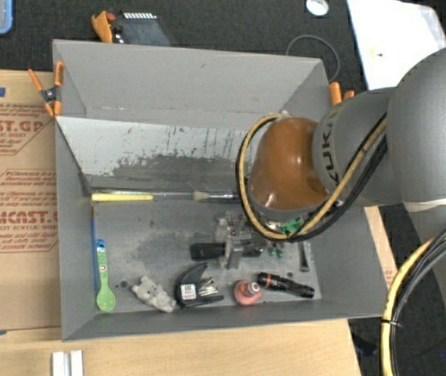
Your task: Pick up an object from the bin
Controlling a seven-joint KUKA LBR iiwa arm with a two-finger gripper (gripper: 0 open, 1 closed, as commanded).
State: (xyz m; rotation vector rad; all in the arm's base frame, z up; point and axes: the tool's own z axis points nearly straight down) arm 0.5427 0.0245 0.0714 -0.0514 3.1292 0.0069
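Observation:
My gripper [233,245] hangs low over the bin floor, right of the middle, under the arm's orange cover. A small black oblong piece [205,251] lies just to its left, touching or nearly touching it. In front of the gripper lie a black gadget with a white label [195,290], a pink round cap-like thing [246,292] and a black marker with a red band [285,284]. Nothing shows held in the gripper.
A brush with a yellow handle [152,197] lies along the foot of the back wall. A blue and green toothbrush-like stick [102,279] runs along the left wall. A crumpled white-grey lump [152,294] rests at the front left. The arm covers the bin's right side.

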